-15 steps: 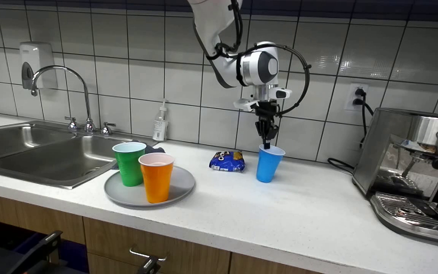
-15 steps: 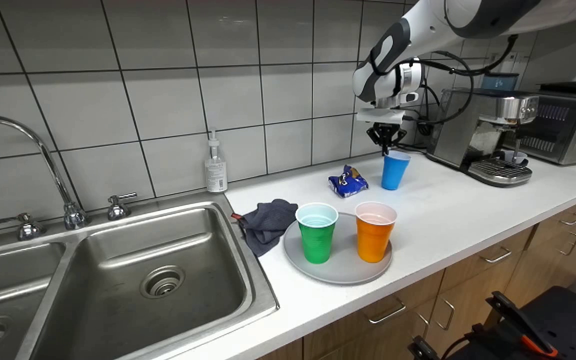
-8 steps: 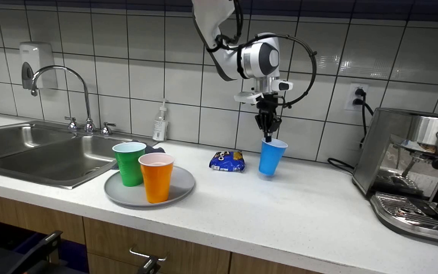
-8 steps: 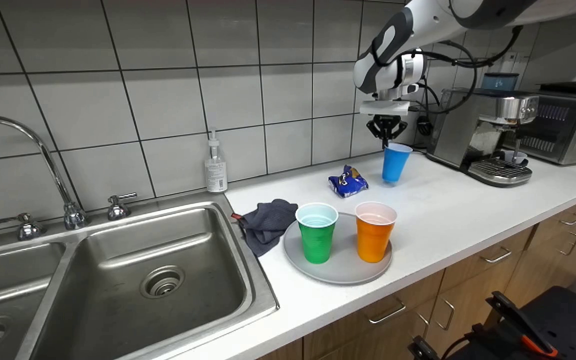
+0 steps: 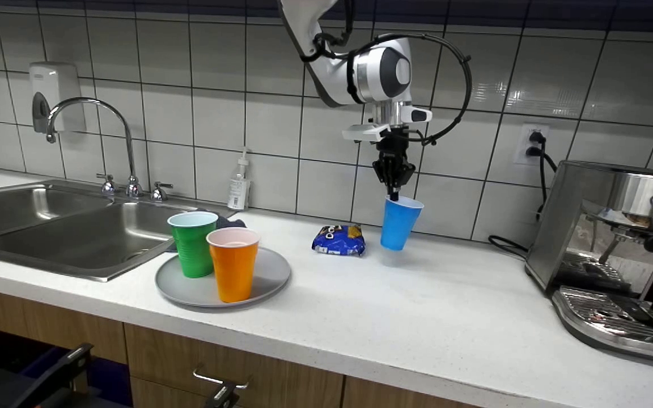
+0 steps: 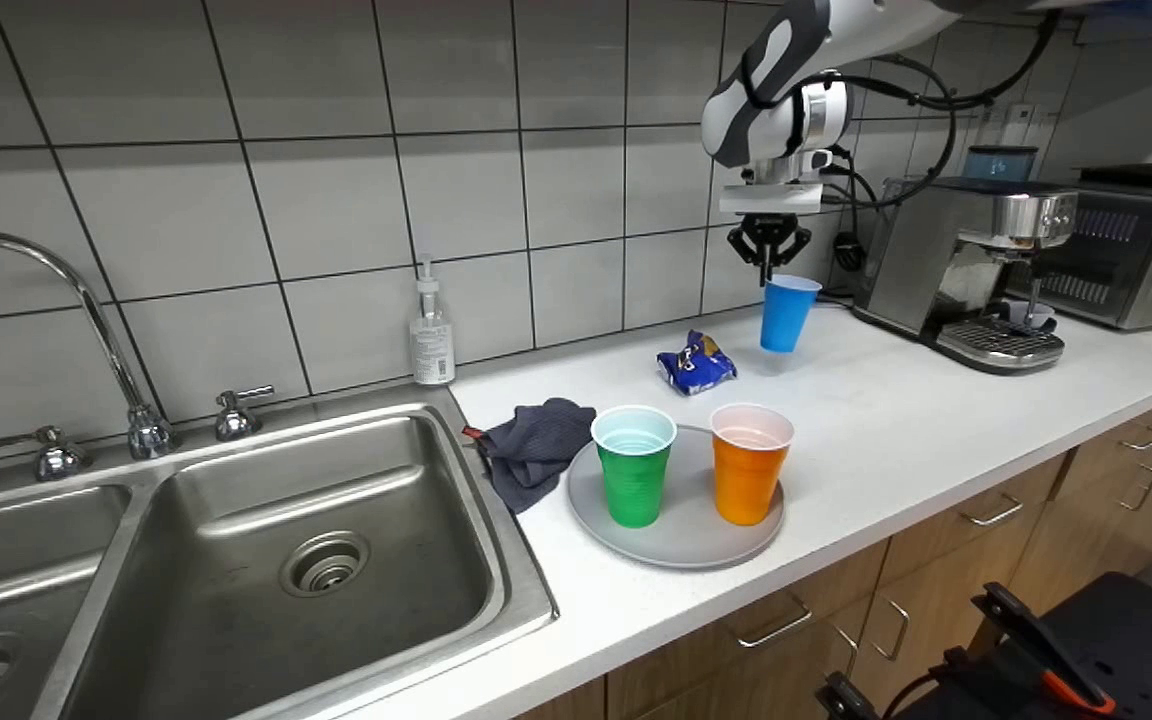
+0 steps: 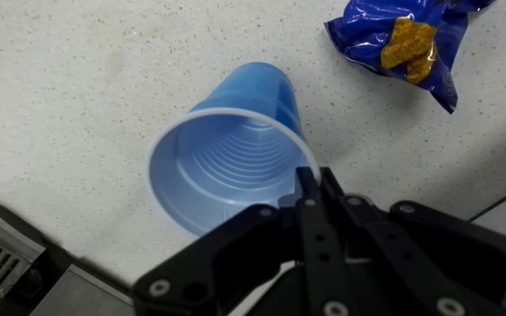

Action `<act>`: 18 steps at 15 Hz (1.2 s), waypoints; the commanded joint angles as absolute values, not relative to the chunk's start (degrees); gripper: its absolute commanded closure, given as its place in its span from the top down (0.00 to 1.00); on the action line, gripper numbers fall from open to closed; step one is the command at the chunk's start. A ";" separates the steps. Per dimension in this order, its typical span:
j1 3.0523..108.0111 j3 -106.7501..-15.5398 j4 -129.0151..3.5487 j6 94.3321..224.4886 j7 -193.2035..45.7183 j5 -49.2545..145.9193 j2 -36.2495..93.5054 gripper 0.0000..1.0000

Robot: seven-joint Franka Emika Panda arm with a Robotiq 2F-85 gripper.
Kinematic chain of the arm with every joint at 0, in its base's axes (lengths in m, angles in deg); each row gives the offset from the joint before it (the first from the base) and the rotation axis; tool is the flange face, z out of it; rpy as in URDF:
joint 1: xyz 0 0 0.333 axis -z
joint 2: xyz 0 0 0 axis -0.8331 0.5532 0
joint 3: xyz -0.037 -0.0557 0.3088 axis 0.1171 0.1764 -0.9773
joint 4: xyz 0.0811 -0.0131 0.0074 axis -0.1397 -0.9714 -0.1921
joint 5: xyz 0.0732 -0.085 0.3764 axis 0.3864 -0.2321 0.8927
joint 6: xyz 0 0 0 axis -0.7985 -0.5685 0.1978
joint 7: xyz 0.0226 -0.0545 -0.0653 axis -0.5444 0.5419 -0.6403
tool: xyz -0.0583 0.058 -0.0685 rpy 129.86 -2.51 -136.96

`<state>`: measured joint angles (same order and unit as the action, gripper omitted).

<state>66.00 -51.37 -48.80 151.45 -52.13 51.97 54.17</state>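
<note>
White counter (image 7: 81,109); blue cup (image 7: 240,158) beneath tool (image 7: 316,175), rim (image 7: 229,110) in its grip.

Gap between blue cup (image 5: 399,226) and coffee machine (image 5: 610,249); tiled wall (image 5: 272,122) blocks rear.

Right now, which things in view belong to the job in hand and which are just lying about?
In the job:
blue cup, held tilted above the counter
gripper, shut on the cup's rim

Apparently just lying about:
blue snack bag
green cup
orange cup
gray plate beneath them
dark cloth
soap bottle
</note>
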 commanded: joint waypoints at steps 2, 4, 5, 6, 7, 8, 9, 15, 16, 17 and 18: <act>64.28 -51.25 -56.50 150.77 -52.61 51.36 47.61 0.01; 63.54 -51.22 -59.44 151.25 -51.79 51.46 45.63 0.01; 63.24 -51.23 -60.91 151.26 -51.46 51.54 44.65 0.01; 62.85 -51.15 -62.22 151.37 -51.02 51.44 43.79 0.01; 62.54 -51.17 -63.64 151.41 -50.68 51.47 42.81 0.01; 62.17 -51.17 -65.03 151.67 -50.43 51.36 41.83 0.01; 61.76 -51.13 -66.74 152.59 -49.93 51.28 40.87 0.01; 58.99 -51.05 -74.48 155.31 -45.70 50.56 36.16 0.01; 58.34 -50.98 -75.84 156.01 -44.85 50.15 35.44 0.01; 57.69 -50.94 -77.28 157.00 -44.06 49.59 34.66 0.01; 57.05 -50.95 -78.65 158.10 -43.22 48.86 33.91 0.01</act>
<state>59.07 -51.36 -72.38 154.82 -46.71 51.38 38.42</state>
